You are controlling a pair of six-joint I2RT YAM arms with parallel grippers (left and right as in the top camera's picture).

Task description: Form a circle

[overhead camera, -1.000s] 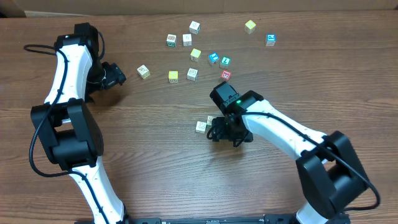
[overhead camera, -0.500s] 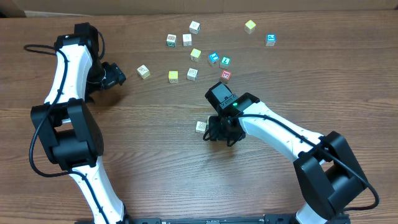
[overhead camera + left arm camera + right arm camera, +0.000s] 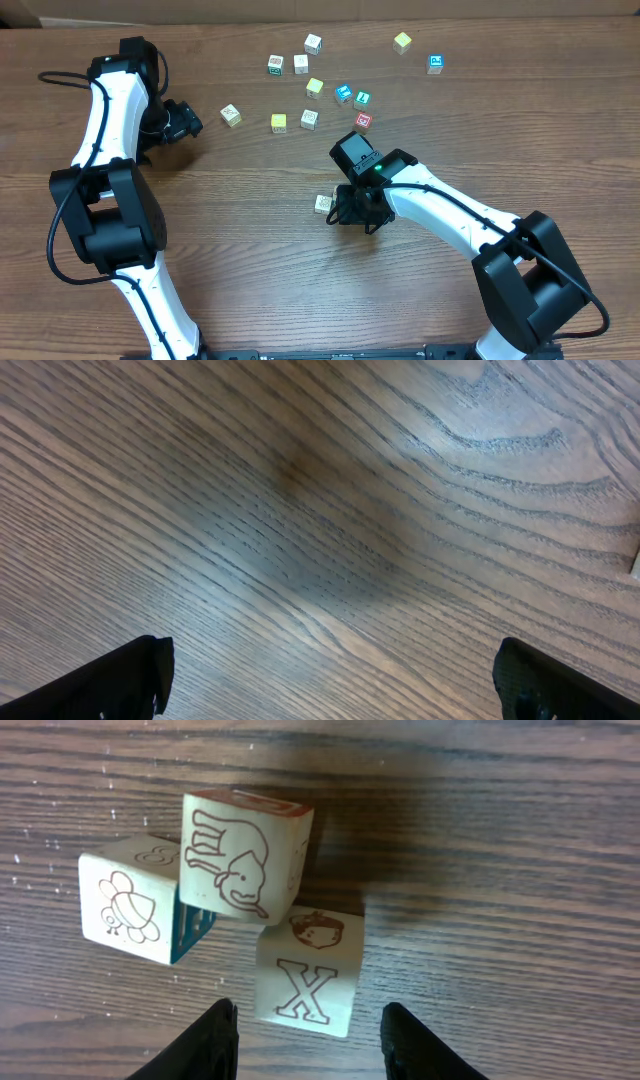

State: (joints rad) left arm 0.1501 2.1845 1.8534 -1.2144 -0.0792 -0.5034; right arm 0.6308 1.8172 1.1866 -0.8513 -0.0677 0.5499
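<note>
Right pincer (image 3: 306, 1025) flanks one cube (image 3: 303, 982) of the circle (image 3: 240, 870).

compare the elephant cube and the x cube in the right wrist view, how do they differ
The elephant cube shows an outlined elephant; the X cube a letter X with a child's head on the face above. The elephant cube looks larger in this view, farther from the right gripper; the X cube looks smaller, between its jaws. Both are cream wood with reddish-brown print and appear to meet at a corner.

Wood-grain table (image 3: 250, 280) — evenly lit.
</note>
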